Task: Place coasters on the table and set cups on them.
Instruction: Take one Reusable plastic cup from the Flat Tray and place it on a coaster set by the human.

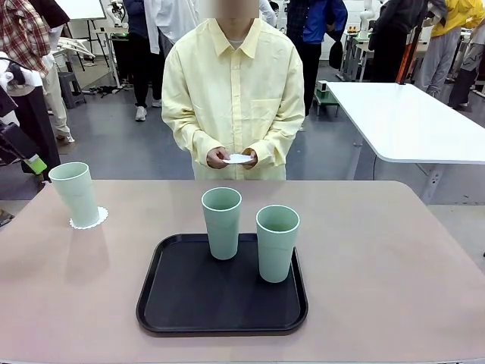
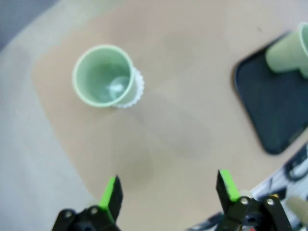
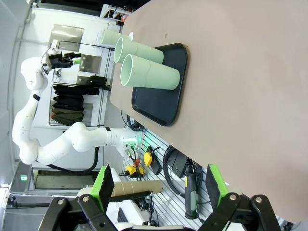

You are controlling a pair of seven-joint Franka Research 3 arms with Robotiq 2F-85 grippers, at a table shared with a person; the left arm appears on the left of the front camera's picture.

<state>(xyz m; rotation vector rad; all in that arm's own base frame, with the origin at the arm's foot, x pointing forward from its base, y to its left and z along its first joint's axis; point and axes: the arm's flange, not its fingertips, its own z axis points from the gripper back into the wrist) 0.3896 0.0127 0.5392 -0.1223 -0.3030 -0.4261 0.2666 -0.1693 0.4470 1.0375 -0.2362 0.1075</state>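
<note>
On the table's [image 1: 379, 258] left side, one mint-green cup [image 1: 76, 192] stands on a lacy white coaster [image 1: 91, 221]. Two more cups [image 1: 221, 222] [image 1: 276, 243] stand upright on the black tray [image 1: 189, 303]. The person across the table holds another white coaster [image 1: 239, 158] in both hands at waist height. My left gripper [image 2: 168, 190] hangs open high over the table, looking down on the cup [image 2: 102, 75] and its coaster [image 2: 137, 89], holding nothing. My right gripper [image 3: 159, 185] is open and empty, off the table's edge, well away from the tray's cups [image 3: 149, 74].
A glossy white table [image 1: 409, 121] stands at the back right, and other people stand behind the person. The tabletop is bare to the right of the tray and between the tray and the left cup. Cables and tools [image 3: 190, 187] lie below the table edge near my right gripper.
</note>
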